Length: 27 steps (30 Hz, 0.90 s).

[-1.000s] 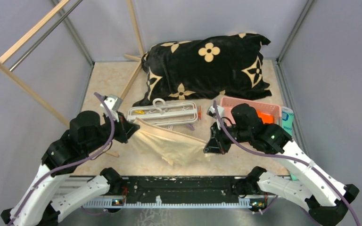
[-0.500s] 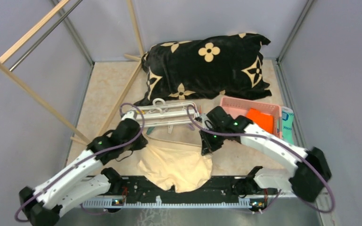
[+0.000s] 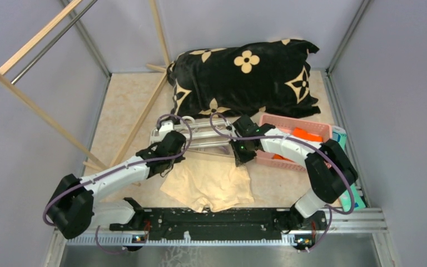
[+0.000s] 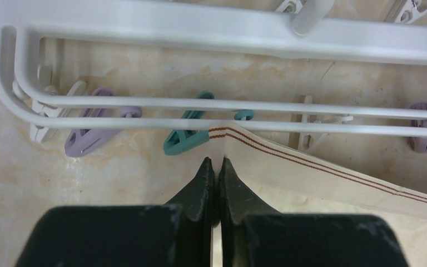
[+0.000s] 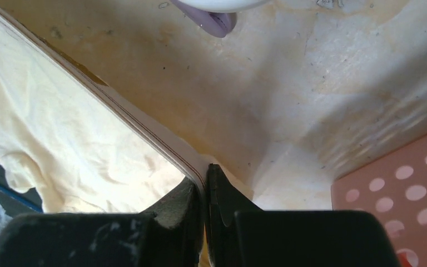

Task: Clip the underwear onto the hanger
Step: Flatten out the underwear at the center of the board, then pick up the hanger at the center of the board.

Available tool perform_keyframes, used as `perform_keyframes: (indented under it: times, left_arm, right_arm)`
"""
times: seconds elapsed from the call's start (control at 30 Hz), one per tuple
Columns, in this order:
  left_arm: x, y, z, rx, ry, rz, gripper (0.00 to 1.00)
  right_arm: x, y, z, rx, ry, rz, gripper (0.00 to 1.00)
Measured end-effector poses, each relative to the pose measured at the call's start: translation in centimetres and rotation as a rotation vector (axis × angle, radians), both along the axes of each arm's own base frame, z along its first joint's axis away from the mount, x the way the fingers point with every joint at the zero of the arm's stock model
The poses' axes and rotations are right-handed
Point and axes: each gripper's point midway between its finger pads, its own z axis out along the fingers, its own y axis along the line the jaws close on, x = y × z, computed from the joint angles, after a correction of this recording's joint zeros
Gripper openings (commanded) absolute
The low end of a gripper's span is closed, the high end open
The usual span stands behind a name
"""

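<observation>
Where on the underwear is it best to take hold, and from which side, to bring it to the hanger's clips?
Grip the underwear at the two ends of its striped waistband, coming from the near side, over the legs. That edge lies along the hanger, beside its clips. The left gripper and right gripper are pinched there.

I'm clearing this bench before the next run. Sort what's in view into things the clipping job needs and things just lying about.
Belongs to the job:
- underwear
- hanger with its clips
- left claw and right claw, both pinching the waistband

Just lying about:
- black flowered blanket
- pink basket holding an orange cloth
- wooden rack
</observation>
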Motion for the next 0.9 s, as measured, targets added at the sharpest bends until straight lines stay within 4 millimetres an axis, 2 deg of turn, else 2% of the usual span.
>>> perform_keyframes:
  times: [0.03, 0.13, 0.2, 0.23, 0.27, 0.33, 0.47, 0.57, 0.63, 0.77, 0.9]
  left_arm:
    - [0.2, -0.1, 0.0, -0.001, -0.007, 0.001, 0.11]
    - [0.8, 0.1, -0.1, 0.001, -0.021, 0.01, 0.31]
    - [1.1, 0.4, -0.1, 0.007, -0.028, 0.018, 0.5]
    - [1.3, 0.6, 0.0, 0.012, -0.032, 0.021, 0.57]
    - [1.5, 0.9, 0.1, 0.017, -0.036, 0.026, 0.64]
    - [1.6, 1.3, 0.3, 0.026, -0.044, 0.032, 0.72]
    - [1.7, 2.2, 2.1, 0.023, -0.084, 0.037, 0.78]
    - [1.9, 3.2, 4.5, -0.004, -0.139, 0.055, 0.78]
    - [2.1, 4.1, 6.0, -0.031, -0.172, 0.074, 0.79]
    - [2.3, 5.8, 7.0, -0.075, -0.176, 0.111, 0.8]
    - [1.9, 6.7, 6.9, -0.129, -0.144, 0.129, 0.8]
  right_arm:
    - [0.1, -0.1, -0.4, -0.009, 0.005, 0.0, 0.15]
    - [0.3, -0.3, -0.7, -0.025, -0.001, -0.005, 0.27]
    - [0.8, -0.6, -0.8, -0.042, -0.02, -0.016, 0.35]
    - [1.0, -0.9, -0.8, -0.054, -0.031, -0.024, 0.43]
    - [1.3, -1.2, -0.6, -0.066, -0.049, -0.032, 0.5]
    - [1.9, -1.6, 0.4, -0.07, -0.1, -0.05, 0.56]
    - [3.4, -1.8, 4.6, -0.011, -0.262, -0.066, 0.61]
    - [4.2, -1.5, 8.6, 0.083, -0.423, -0.043, 0.61]
    - [4.1, -1.0, 10.1, 0.142, -0.486, 0.005, 0.62]
    - [3.9, 1.2, 11.5, 0.214, -0.562, 0.15, 0.66]
    - [3.0, 4.7, 10.2, 0.214, -0.587, 0.375, 0.66]
